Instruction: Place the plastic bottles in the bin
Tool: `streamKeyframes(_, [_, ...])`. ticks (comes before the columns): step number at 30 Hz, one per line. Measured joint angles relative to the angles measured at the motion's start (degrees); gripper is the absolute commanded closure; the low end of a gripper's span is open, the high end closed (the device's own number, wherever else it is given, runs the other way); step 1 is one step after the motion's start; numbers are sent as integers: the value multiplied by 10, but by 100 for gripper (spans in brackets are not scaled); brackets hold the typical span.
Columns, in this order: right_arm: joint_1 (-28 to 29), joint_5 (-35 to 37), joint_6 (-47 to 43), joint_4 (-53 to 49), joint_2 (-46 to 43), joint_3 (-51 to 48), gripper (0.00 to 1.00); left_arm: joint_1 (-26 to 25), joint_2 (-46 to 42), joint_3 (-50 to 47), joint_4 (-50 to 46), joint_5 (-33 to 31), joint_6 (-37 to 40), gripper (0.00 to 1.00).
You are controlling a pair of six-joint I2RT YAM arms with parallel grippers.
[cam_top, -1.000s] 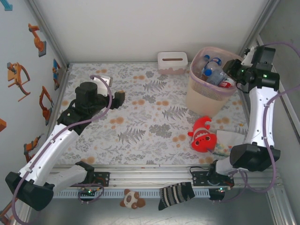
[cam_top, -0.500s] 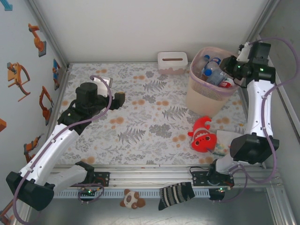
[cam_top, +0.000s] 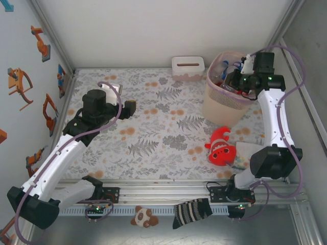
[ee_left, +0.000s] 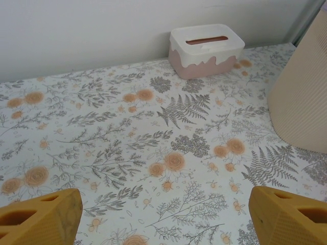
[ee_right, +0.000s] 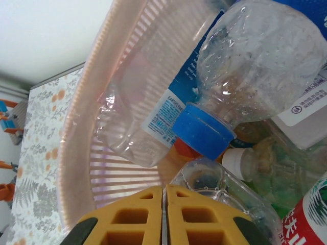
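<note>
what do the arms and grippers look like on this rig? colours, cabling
Left arm and right arm match: white link shells, black joint housings, a lilac cable looped along each. Left gripper and right gripper have orange-yellow plastic fingers with hollow ribbed pockets. Green lights glow at the right wrist.

Premises: a robot test cell in a lab, not a home. Evidence: plain white panels (cam_top: 153, 30) framed by aluminium profiles (cam_top: 51, 33). Left arm (cam_top: 56, 153) and right arm (cam_top: 273, 122) are bolted to a rail (cam_top: 163, 191) at the counter's near edge. The counter (cam_top: 153, 138) carries a floral cloth and staged props: tissue box (cam_top: 188, 68), plush (cam_top: 221, 148). Robot stickers (cam_top: 20, 84) on the left wall.
</note>
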Motion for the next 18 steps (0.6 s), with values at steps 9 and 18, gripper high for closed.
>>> streamKeyframes(9, [2, 12, 2, -20, 9, 23, 90, 5, 0, -3, 0, 1, 0, 16])
streamKeyframes(18, [2, 53, 1, -36, -30, 26, 84, 32, -4, -40, 7, -4, 0, 15])
